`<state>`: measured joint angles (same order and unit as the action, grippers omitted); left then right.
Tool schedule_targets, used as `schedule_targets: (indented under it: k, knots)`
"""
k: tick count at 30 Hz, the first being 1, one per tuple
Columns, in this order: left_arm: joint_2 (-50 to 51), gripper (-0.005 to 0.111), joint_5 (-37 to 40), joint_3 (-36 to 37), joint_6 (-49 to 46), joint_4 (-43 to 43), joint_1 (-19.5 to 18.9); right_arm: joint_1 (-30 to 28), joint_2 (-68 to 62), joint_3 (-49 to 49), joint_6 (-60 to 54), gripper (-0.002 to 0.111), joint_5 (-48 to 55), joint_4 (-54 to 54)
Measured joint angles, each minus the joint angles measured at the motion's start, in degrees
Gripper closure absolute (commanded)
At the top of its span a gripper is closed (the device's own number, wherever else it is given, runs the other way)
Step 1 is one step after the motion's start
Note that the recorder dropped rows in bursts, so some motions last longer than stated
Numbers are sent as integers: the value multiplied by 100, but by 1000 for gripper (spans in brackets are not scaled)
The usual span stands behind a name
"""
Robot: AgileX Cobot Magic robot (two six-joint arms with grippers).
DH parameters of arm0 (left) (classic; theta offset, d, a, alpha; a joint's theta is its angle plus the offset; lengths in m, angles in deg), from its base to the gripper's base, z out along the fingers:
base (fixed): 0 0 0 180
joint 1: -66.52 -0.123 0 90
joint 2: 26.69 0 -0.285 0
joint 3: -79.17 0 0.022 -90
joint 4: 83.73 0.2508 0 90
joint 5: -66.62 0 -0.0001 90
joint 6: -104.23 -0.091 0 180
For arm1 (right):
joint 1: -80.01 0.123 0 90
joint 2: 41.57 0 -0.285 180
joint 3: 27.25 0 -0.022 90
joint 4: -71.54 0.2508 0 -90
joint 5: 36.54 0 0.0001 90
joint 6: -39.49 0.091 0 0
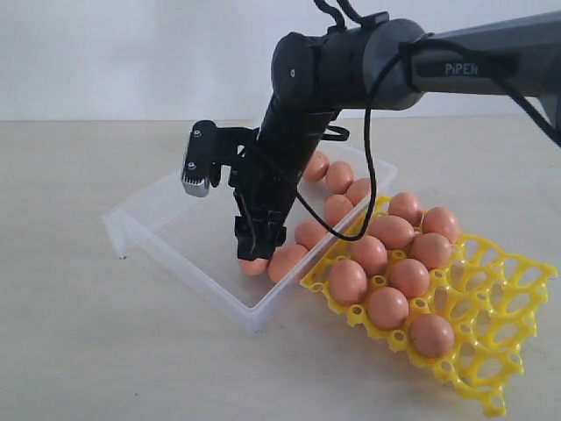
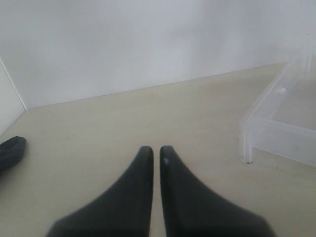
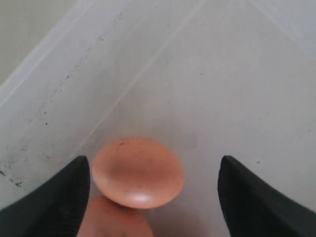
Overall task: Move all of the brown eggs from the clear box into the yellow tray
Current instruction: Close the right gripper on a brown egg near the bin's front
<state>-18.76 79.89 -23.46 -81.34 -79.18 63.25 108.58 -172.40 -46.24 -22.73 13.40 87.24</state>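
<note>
Across the table in the exterior view, the clear box lies with the yellow tray pushed up against one long wall. Nine brown eggs sit in the cups on the tray's side nearest the box. About seven more line that same wall inside the box. The right gripper reaches down into the box's near corner, onto the end egg of that row.

From the left wrist view, the left gripper hangs over bare table just off a corner of the box, fingers drawn almost together on nothing.

From the right wrist view, the right gripper's fingers stand wide apart astride the end egg on the box floor. One is close beside it and the other well clear, so nothing is gripped. A second egg lies against the first.

I judge the task over half done. Roughly seven eggs are left to move, this one first, and the tray's outer cups are free for them.
</note>
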Motion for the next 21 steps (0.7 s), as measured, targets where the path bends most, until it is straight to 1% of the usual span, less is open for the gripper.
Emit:
schedule_targets:
  k: [2,5,6,9,10,12,15,21]
  knots:
    - [0,103,0,0,0,0,0,0,-10,0,716,45,-7,-24]
    - [0,103,0,0,0,0,0,0,-10,0,2289,45,-302,-48]
    - [0,103,0,0,0,0,0,0,-10,0,3063,45,-427,-48]
    - [0,103,0,0,0,0,0,0,-11,0,4642,45,-517,-48]
    - [0,103,0,0,0,0,0,0,-32,0,4955,45,-504,-48]
    - [0,103,0,0,0,0,0,0,-84,0,5505,45,-436,-57]
    - [0,103,0,0,0,0,0,0,-227,0,6045,45,-302,-71]
    - [0,103,0,0,0,0,0,0,-582,0,6453,45,-195,-49]
